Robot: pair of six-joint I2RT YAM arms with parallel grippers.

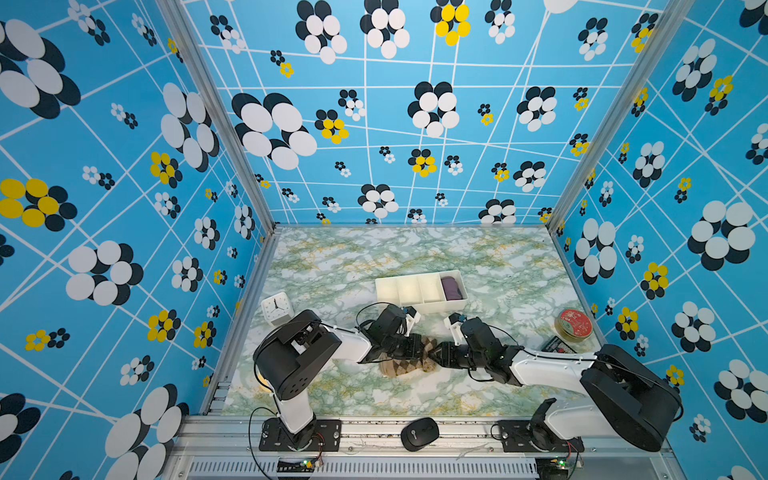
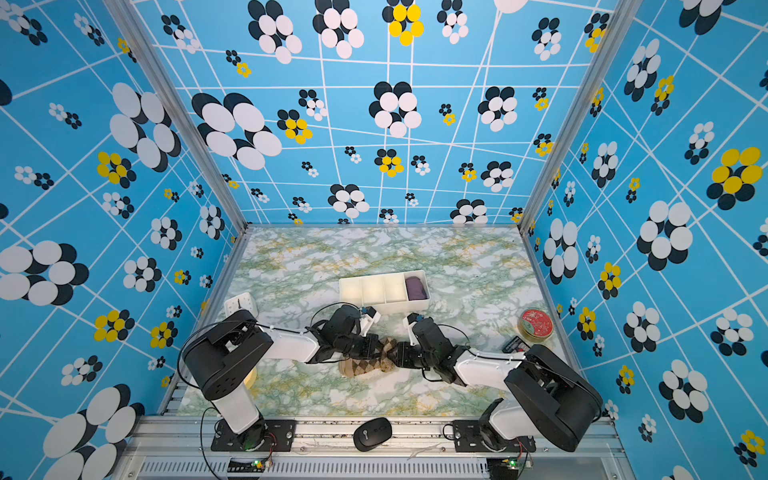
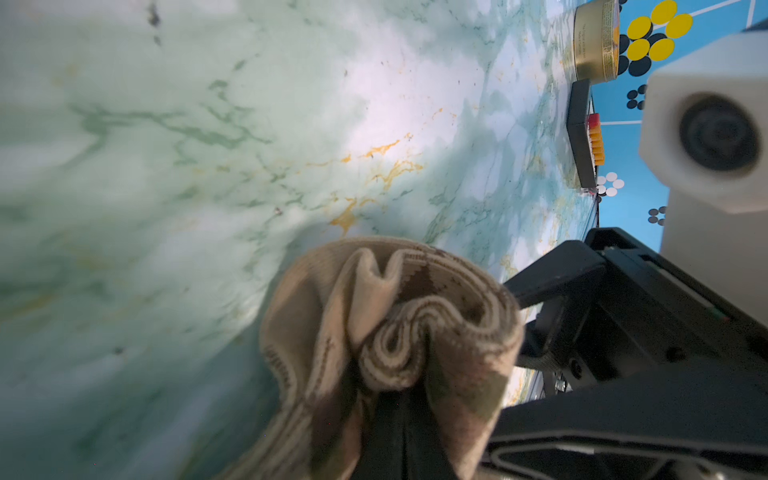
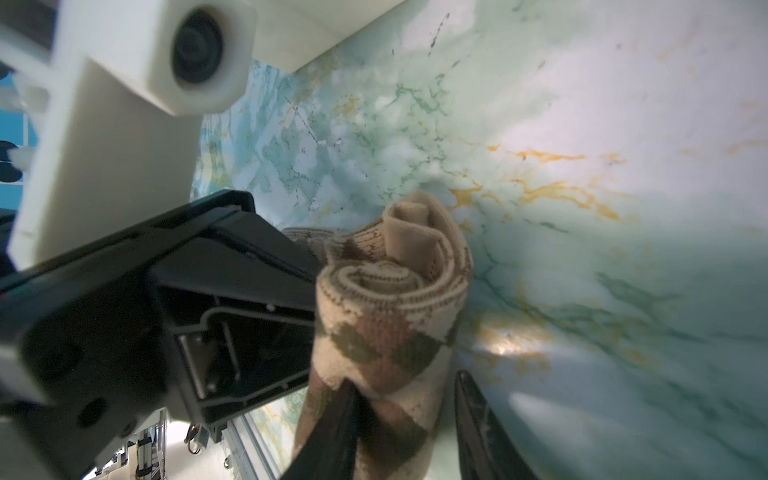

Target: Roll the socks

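Near side of the tray [image 1: 432, 308], towards the arm bases: socks [image 1: 409, 366] on the table [image 1: 332, 266], both grippers meeting at them, one from each side.

Left gripper [image 1: 420, 348]: closed on the socks. Left wrist view shows knit bunched and folded around the fingers [image 3: 399, 440], cuff edges curled into a loose spiral. Grip reads as firm.

Right gripper [image 4: 405, 380]: jaws parted, straddling the rolled end. Right wrist view has one finger [image 4: 332, 419] against the argyle; the other stands clear of it, with table showing in the gap. I read this as not holding.

Step in hand, my judgement: mid-roll, regrasp. The end facing the right wrist camera is wound into a fair coil. The end at the left gripper looks more crumpled than rolled. Task well along but not finished; no tuck that I can see.

Next move calls for:
- right jaws to close on the coil before the left lets go, or the knit will likely spring open
- a further turn after that, keeping the layers tight
- care with the tray, which is close; keep both wrists off it.
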